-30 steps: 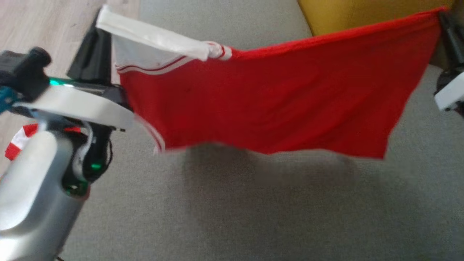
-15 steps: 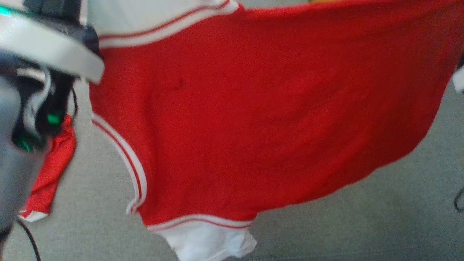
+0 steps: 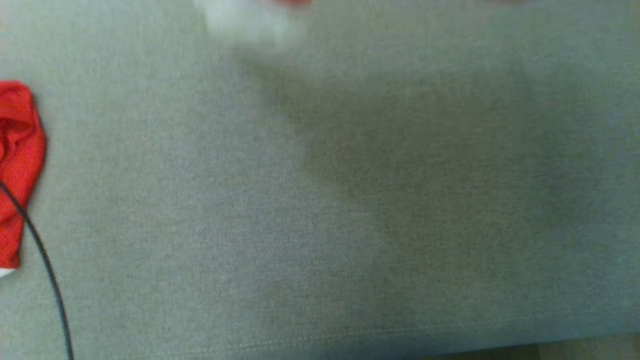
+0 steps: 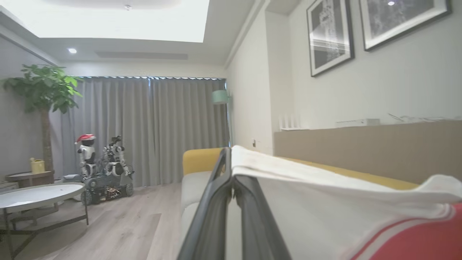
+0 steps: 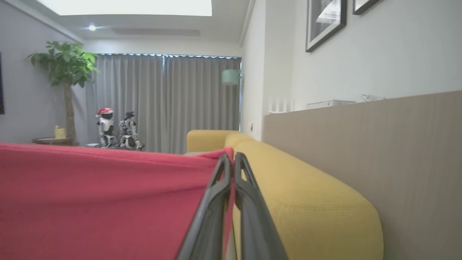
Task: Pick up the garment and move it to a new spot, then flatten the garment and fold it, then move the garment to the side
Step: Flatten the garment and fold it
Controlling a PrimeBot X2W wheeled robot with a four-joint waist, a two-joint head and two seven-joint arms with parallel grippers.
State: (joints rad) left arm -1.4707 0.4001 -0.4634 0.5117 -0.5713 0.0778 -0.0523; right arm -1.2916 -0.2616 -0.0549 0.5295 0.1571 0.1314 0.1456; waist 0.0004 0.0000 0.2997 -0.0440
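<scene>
Left wrist view: garment held in the air, white sleeve part with a red-and-white stripe below it. The left gripper is clenched on the white edge, fingers pressed together with cloth between them.

Right wrist view: red hem of the garment runs taut to the right gripper, which is clamped on the hem's corner, jaws nearly touching. The cloth spans between the two grippers and hangs down from that line.

Head view: blurred white and red scrap of the garment at the top edge, above the grey sofa seat. A broad shadow lies on the seat's middle. A red fold sits at the seat's left side; whether it rests on the seat cannot be told. A black cable crosses beside it.

Beyond: yellow sofa back just right of the right gripper, grey curtain, plant, round table.
</scene>
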